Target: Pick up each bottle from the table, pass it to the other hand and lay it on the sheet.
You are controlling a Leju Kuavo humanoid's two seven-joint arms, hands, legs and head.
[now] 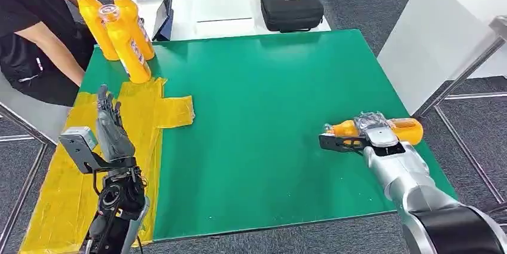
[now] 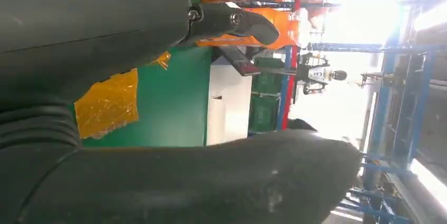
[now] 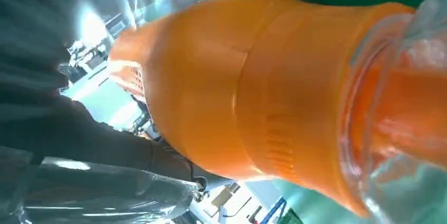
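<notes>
orange plastic bottle [image 1: 405, 128] lies on its side near the right edge of the green table mat [image 1: 269, 116], grasped by the right hand [image 1: 373, 131]; pick-up step in hand. next move calls for a lift and a pass to the left hand [image 1: 110, 125], fingers spread, empty, over the yellow plastic sheet [image 1: 137, 110]. three upright orange bottles [image 1: 122, 33] hold orange liquid.

Left hand [image 1: 110, 127] is raised with fingers straight and apart; right hand [image 1: 373, 133] grips sideways.
</notes>
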